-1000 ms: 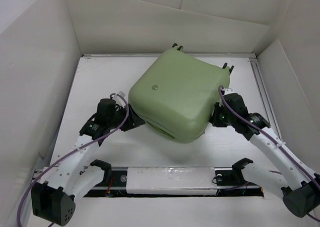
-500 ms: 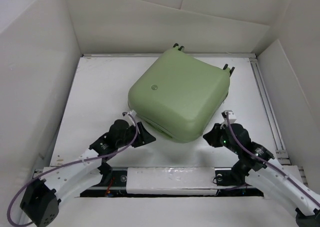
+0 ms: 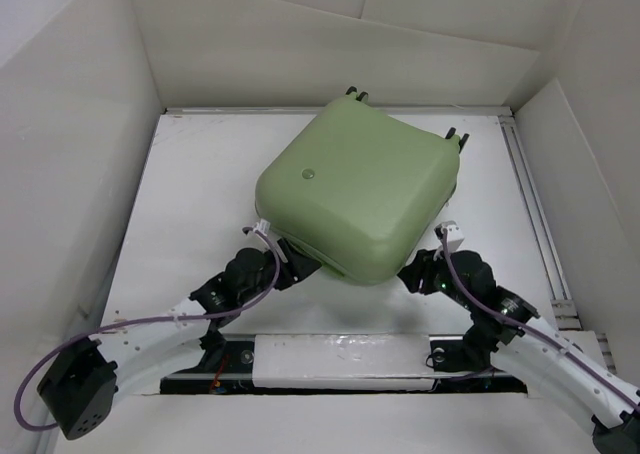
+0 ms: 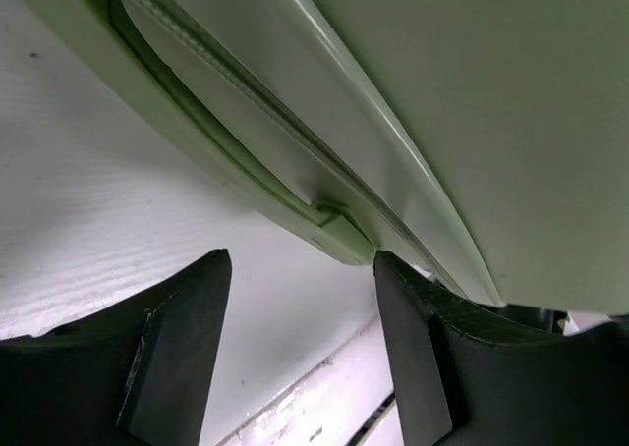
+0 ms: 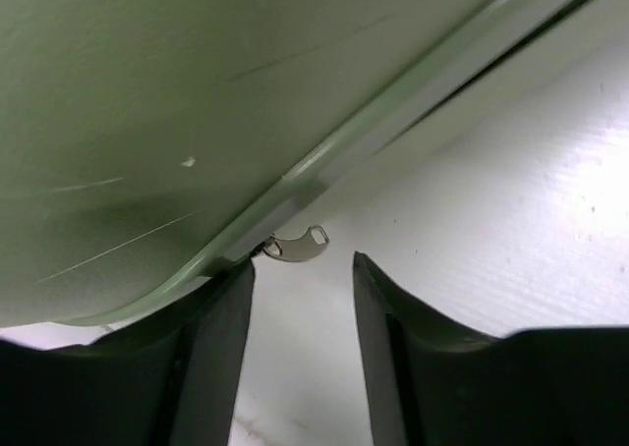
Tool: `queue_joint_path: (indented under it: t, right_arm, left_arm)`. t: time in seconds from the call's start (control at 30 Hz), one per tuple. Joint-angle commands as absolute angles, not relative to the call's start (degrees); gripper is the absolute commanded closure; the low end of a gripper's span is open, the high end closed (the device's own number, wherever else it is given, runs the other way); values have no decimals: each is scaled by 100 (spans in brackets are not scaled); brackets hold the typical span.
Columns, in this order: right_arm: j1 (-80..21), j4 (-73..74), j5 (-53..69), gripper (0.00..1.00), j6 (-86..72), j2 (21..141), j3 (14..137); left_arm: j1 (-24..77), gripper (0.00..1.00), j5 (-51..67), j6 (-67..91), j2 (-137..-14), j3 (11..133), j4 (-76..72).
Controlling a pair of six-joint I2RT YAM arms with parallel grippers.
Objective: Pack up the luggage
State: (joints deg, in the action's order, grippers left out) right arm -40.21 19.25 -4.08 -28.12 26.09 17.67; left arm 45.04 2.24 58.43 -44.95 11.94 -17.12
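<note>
The luggage (image 3: pixel 350 189) is a pale sage-green hard-shell suitcase lying shut on the table, badge (image 3: pixel 308 174) up and wheels (image 3: pixel 354 95) at the far side. My left gripper (image 3: pixel 302 266) is open and empty at its near left edge. In the left wrist view (image 4: pixel 300 299) the jaws stand apart just below the suitcase's green side handle (image 4: pixel 226 161). My right gripper (image 3: pixel 412 271) is open and empty at the near right edge. In the right wrist view (image 5: pixel 303 289) the jaws stand apart just below a silver zipper pull (image 5: pixel 295 245) hanging from the shell's seam (image 5: pixel 393 122).
White walls (image 3: pixel 70 174) enclose the table on the left, back and right. A white rail (image 3: pixel 340 359) runs along the near edge between the arm bases. A metal strip (image 3: pixel 530 204) lies along the right side.
Both grippers have left the suitcase's sides, drawn back towards me and come in at its near edge. The suitcase has stayed where it was.
</note>
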Motion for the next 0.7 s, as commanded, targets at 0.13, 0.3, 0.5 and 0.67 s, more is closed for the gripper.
queue_joint_path:
  t: [0.13,0.3,0.5,0.67]
  right_arm:
    - [-4069,10,-264,61,-2180,2338,1310]
    - [-4069,-622,-193,69,-1996,2154,1064]
    - [-4069,-1028,-193,80,-1828,1960,940]
    - [-4069,-1160,-527,100,-1608,1950,1089]
  left_arm:
    - [4535,44,9,6002,-4983,1143,-2610]
    - [4535,44,-123,5941,-5115,1195,-2873]
    - [4535,48,-123,5836,-5325,1081,-3409]
    - [4535,53,-1,5722,-6219,1187,-4015]
